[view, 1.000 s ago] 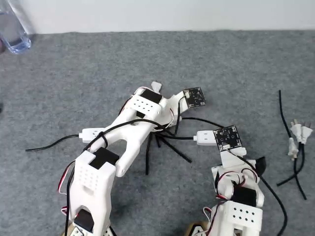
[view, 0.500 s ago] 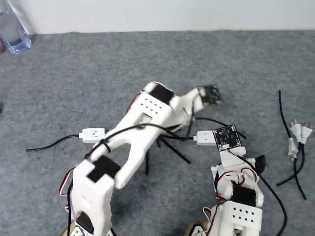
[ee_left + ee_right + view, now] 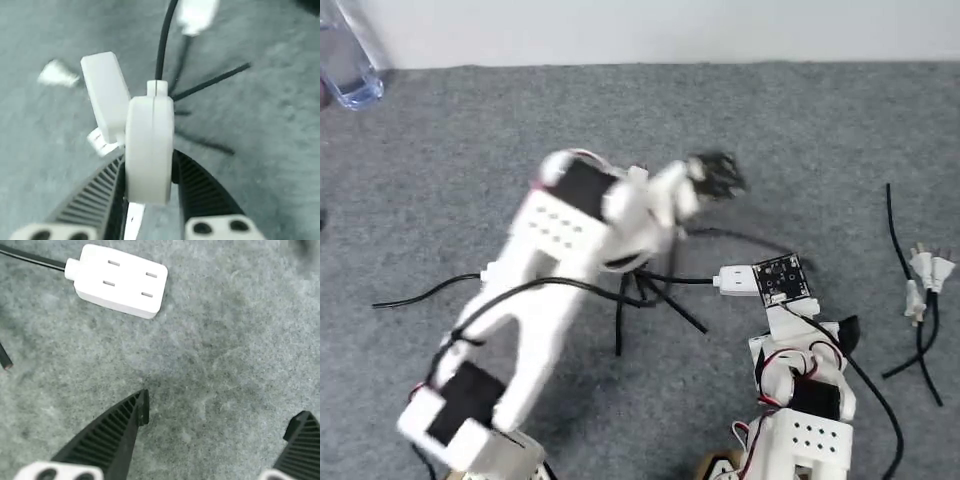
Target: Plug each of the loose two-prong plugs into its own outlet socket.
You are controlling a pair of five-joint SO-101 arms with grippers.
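Left wrist view is showing the left gripper [image 3: 148, 159] clenching an outlet socket by its body, likely for moving it, while the right gripper [image 3: 220, 412] is hanging released near a socket [image 3: 117, 282] on the carpet [image 3: 225, 340]

On the carpet [image 3: 800, 130], one outlet socket [image 3: 732, 280] lies just ahead of the right arm [image 3: 800, 400], and the right gripper [image 3: 222, 415] hangs over bare carpet near it. A second outlet socket [image 3: 488, 273] lies to the left, partly under the left arm [image 3: 550, 270]. The left gripper [image 3: 715, 178] is farther back, mid-table, with another outlet socket between its fingers. Some loose plugs [image 3: 921, 264] lie together at the far right, well apart from the sockets, and others lie mid-table near the left gripper. A bottle [image 3: 345, 60] stands in the far left corner.
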